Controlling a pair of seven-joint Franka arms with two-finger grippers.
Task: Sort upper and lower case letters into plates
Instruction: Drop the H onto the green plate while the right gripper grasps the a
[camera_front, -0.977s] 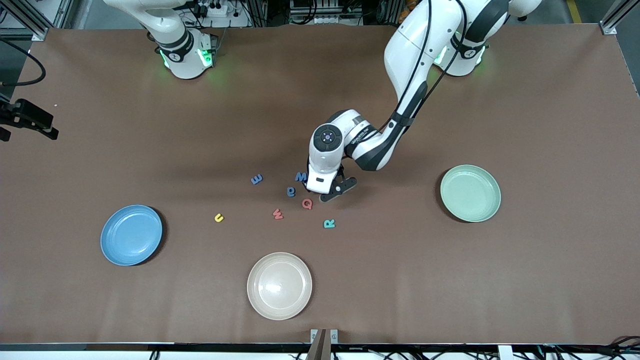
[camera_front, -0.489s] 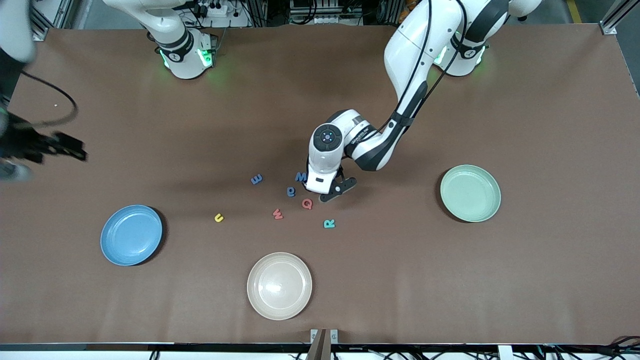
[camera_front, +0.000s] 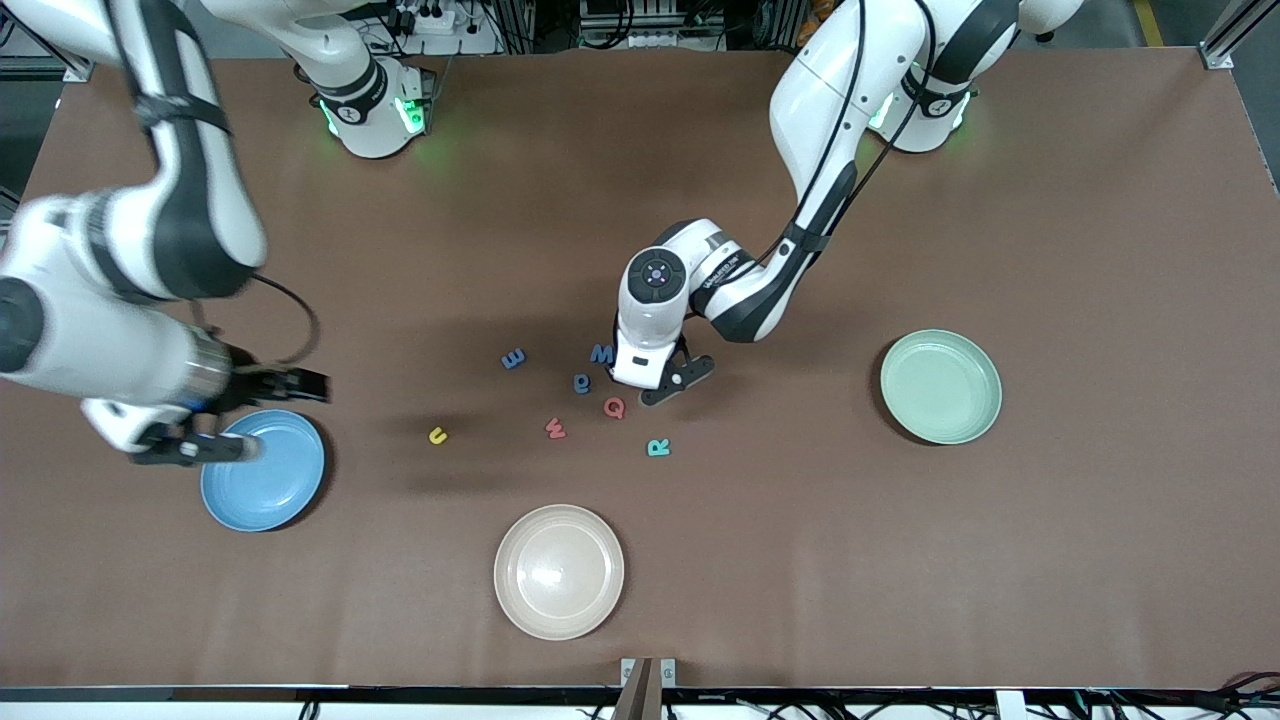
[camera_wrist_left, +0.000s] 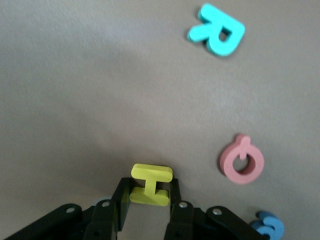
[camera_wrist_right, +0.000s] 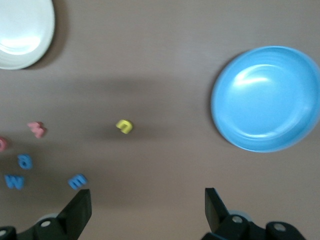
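gripping a yellow letter h (camera_wrist_left: 150, 184) on the table (camera_front: 1100, 550), the left gripper (camera_wrist_left: 148, 207) sits amid the scattered letters. right gripper (camera_front: 255, 415) hangs spread wide over the blue plate (camera_front: 270, 485); the mint plate (camera_front: 941, 386) lies toward the left arm's end.

Three plates: blue plate (camera_front: 262, 470), green plate (camera_front: 940, 386), cream plate (camera_front: 558, 571). Eight letters (camera_front: 614, 407) show, counting the yellow H (camera_wrist_left: 150, 184). Two arms.
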